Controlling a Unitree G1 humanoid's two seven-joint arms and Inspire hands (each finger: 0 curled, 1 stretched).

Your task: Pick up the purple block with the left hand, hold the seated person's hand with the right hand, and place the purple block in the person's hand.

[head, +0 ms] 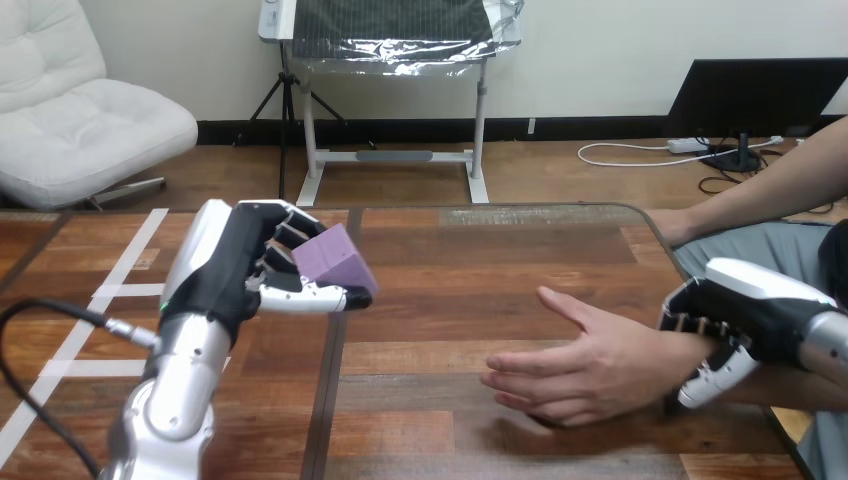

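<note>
Left hand (232, 272) is gripping the purple block (336, 262) above the worktop (470, 270). Right hand (748, 318) is curling its fingers (688, 322) round the person's wrist (676, 355), with the person's hand (590, 368) lying open.

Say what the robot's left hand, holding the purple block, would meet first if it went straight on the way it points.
Probably the person's hand: the left hand with the purple block points toward the view's right, at its thumb side. Depth is unclear, so it might pass beyond it.

Matt purple block (338, 262); smooth, grained wooden table (480, 262)
</note>
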